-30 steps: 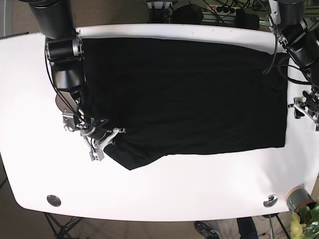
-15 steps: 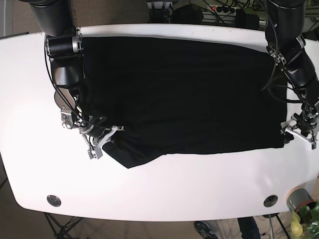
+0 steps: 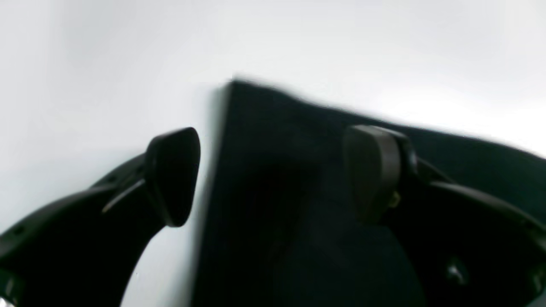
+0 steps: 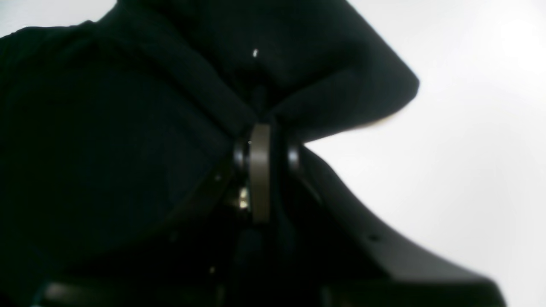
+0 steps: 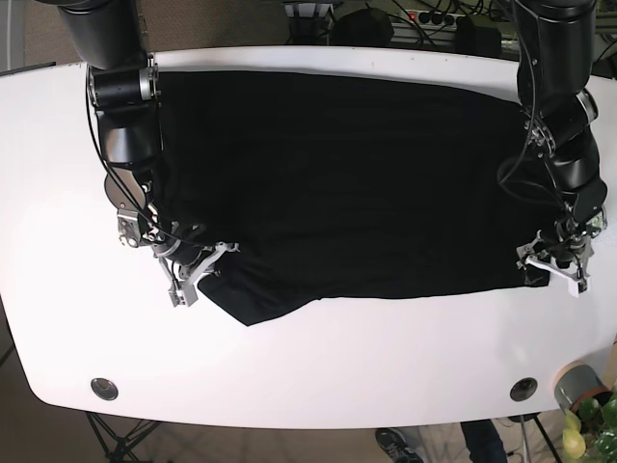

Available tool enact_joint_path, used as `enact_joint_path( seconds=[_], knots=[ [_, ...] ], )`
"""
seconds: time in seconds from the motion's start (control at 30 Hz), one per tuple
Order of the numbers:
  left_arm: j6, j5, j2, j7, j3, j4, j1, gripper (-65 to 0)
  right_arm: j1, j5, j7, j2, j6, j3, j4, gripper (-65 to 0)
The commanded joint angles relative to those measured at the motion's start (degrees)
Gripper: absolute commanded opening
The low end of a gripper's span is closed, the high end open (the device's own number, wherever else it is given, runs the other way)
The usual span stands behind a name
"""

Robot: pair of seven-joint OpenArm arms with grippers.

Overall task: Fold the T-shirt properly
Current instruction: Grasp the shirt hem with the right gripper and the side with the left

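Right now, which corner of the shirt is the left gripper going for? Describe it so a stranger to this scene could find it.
On the white table lies a black T-shirt, spread wide. Follow its near edge to the base view's right end: the square corner there sits between the open fingers of the left gripper. Unlike the opposite near corner, bunched and pinched by the right gripper, this one lies flat.

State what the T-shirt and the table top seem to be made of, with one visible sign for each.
T-shirt: soft matte black fabric, probably knit cotton; it bunches into folds where the right gripper pinches it.
Table: smooth, hard white surface, perhaps laminate; it looks slightly glossy.
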Motion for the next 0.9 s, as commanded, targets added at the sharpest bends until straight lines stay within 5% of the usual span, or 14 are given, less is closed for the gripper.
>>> enact_joint_path(
  seconds=[0.0, 0.33, 0.47, 0.87],
  knots=[
    [-0.1, -0.4, -1.0, -1.2, -0.1, 0.8, -1.8, -15.3, 1.4, 0.1, 0.1, 0.6, 0.16, 0.3, 0.9, -62.9],
    [0.0, -0.3, -2.7, -1.4, 0.0, 2.4, 0.4, -15.3, 0.1, 0.1, 0.1, 0.2, 0.33, 3.6, 0.9, -62.9],
    [-0.2, -0.3, -2.7, -1.4, 0.0, 2.4, 2.1, -15.3, -0.7, 0.1, 0.0, 0.2, 2.09, 4.2, 0.9, -62.9],
    [-0.3, -0.3, 1.0, -1.3, 0.0, 2.4, 2.3, -15.3, -0.7, 0.0, -0.1, 0.2, 2.26, 4.5, 0.9, -62.9]
  ],
)
